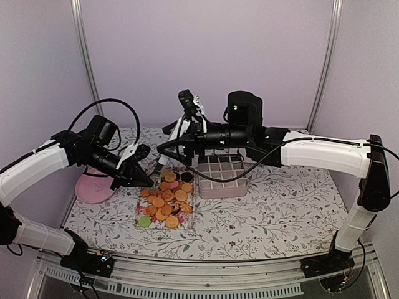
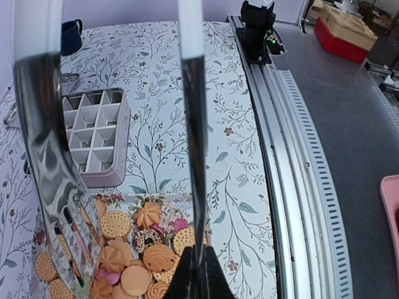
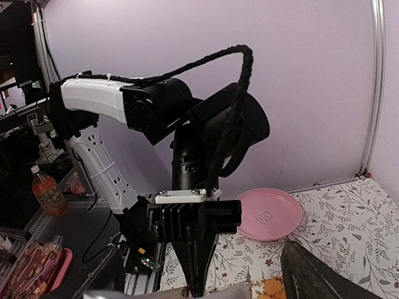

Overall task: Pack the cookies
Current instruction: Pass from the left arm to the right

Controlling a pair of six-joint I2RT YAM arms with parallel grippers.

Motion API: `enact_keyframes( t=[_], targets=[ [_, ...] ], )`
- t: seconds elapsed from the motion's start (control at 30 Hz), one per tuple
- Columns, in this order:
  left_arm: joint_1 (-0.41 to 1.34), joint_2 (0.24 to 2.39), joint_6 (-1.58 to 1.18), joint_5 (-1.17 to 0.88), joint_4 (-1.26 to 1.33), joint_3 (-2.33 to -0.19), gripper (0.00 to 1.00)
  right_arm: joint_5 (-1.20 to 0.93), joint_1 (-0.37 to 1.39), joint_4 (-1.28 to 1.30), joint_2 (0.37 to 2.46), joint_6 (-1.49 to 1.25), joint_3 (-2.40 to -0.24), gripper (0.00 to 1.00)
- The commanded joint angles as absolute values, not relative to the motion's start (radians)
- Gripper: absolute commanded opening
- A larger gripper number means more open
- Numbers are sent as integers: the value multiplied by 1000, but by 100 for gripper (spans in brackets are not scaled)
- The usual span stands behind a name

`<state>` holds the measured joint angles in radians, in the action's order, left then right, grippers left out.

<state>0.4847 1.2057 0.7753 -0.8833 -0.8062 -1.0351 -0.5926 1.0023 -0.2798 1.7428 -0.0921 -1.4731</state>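
The cookies [image 1: 165,199] lie heaped in a clear floral tray [image 1: 142,219]: mostly orange-tan rounds, with a black, a pink and a green one. In the left wrist view the cookies [image 2: 143,261] sit just under metal tongs [image 2: 192,93] with white handles. My left gripper [image 2: 199,274] is shut on one thin arm of the tongs, and the serrated other arm [image 2: 50,187] stands free. It hangs at the tray's left edge [image 1: 144,177]. My right gripper [image 1: 165,149] hovers open above the tray's far end. In its own view its fingers [image 3: 321,274] stand wide apart, facing the left gripper [image 3: 199,268].
A pale box of square compartments [image 1: 221,175] stands right of the tray, beyond it in the left wrist view [image 2: 93,134]. A pink plate [image 1: 93,188] lies at the left table edge [image 3: 268,215]. A dark blue cup [image 2: 72,34] stands beyond the box. The metal rail [image 2: 299,174] runs along the near edge.
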Motion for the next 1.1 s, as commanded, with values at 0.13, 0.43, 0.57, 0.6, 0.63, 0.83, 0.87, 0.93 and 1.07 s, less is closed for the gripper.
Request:
enact_keyframes(
  t=[0.13, 0.43, 0.57, 0.6, 0.63, 0.83, 0.87, 0.93, 1.07],
  targets=[
    [495, 1236, 846, -835, -876, -1078, 0, -602, 1018, -111, 1754, -15, -1493, 81],
    [502, 1254, 880, -772, -908, -1079, 0, -528, 1029, -19, 1774, 44, -1521, 68],
    [503, 1259, 884, -768, -914, -1080, 0, -522, 1034, -11, 1784, 51, -1529, 64],
    [503, 1260, 883, -771, -913, -1083, 0, -521, 1037, -13, 1786, 49, -1529, 63],
    [503, 1261, 881, -774, -913, -1085, 0, -518, 1039, -14, 1788, 50, -1529, 61],
    [503, 1260, 878, -777, -914, -1085, 0, -489, 1043, -30, 1784, 42, -1518, 50],
    [503, 1260, 876, -777, -913, -1087, 0, -487, 1043, -38, 1782, 37, -1514, 50],
    [503, 1262, 864, -774, -909, -1089, 2, -479, 1043, -56, 1777, 29, -1500, 47],
    [501, 1262, 842, -761, -897, -1083, 9, -459, 1043, -79, 1774, 12, -1471, 43]
  ],
)
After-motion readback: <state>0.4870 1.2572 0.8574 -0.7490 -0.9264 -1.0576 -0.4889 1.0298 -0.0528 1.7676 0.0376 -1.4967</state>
